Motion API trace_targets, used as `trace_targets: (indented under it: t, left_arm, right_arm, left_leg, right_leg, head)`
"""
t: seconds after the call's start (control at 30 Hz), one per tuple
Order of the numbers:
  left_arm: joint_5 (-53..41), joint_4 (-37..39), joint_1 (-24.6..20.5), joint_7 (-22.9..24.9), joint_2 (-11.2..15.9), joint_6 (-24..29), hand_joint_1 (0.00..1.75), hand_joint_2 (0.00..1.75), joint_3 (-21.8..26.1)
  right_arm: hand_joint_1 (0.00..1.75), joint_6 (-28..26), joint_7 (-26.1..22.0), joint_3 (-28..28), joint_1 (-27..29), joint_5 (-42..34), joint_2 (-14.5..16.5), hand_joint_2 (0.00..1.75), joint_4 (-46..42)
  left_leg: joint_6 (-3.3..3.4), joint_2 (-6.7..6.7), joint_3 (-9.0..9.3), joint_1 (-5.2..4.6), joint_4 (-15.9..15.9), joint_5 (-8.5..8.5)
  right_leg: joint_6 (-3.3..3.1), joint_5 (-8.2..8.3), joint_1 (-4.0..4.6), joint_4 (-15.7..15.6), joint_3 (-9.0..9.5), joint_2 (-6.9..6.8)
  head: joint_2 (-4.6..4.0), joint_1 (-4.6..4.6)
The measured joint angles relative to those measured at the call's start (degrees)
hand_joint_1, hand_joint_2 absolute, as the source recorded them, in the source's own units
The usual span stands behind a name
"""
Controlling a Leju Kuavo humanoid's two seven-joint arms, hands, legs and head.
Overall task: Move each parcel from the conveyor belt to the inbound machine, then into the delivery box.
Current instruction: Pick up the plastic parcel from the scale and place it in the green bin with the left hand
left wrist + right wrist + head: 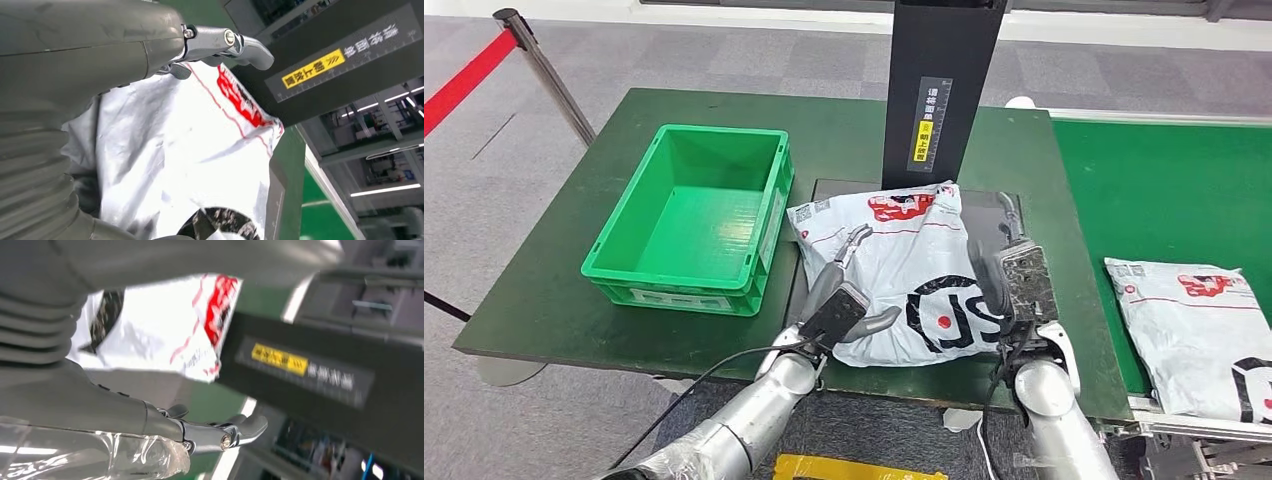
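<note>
Both hands [924, 295] apparently around parcel [902, 262]

Glossy, crinkled plastic film wraps the parcel [904, 270] under my hands; my left hand [844, 300] shows smooth grey plastic and bright metal. The crate [694, 215] is shiny moulded green plastic, on my matt green table [554, 290].

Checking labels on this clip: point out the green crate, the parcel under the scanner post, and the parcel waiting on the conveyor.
green crate [646, 272], head view, near rim.
parcel under the scanner post [902, 262], head view, bare white middle.
parcel on the conveyor [1189, 325], head view, white middle.
</note>
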Motion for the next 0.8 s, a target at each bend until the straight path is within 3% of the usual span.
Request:
trace_targets:
  t: [0.27,0.5,0.63,0.8]
  left_arm:
    - [-0.03,0.63,0.02,0.01,-0.01,0.01,0.00,1.75,0.00]
    - [-0.56,1.03,0.02,0.13,0.02,0.07,0.00,1.75,0.00]
    - [-0.75,1.91,-0.02,0.78,0.19,0.34,0.00,1.75,0.00]
    - [-0.84,3.56,-0.05,1.37,0.54,0.98,0.00,1.75,0.03]
  right_arm:
    - [0.00,-0.09,-0.21,-2.18,0.09,-0.56,0.38,0.00,-0.93]
    - [0.00,-2.90,-4.03,-5.37,1.10,-7.52,0.50,0.00,-2.52]
    - [0.00,-2.41,-6.47,-10.86,3.57,-14.00,1.35,0.00,-3.96]
    - [0.00,-1.23,-8.56,-17.46,6.64,-16.63,2.91,0.00,-3.64]
  left_leg:
    - [0.00,0.02,0.01,0.00,0.00,0.00]
    - [0.00,0.01,0.01,0.00,0.00,0.00]
    - [0.01,-0.05,-0.01,0.00,0.00,-0.01]
    - [-0.01,-0.03,-0.01,0.00,0.00,-0.03]
  right_leg:
    - [0.00,0.00,0.00,-0.01,0.00,0.00]
    - [0.00,0.00,0.00,-0.01,-0.01,0.00]
    - [0.01,-0.01,0.00,-0.03,0.01,-0.08]
    - [0.01,-0.01,0.00,-0.03,0.01,-0.06]
  head:
    - [0.00,-0.01]
    - [0.00,0.00]
    - [0.00,0.01]
    - [0.00,0.00]
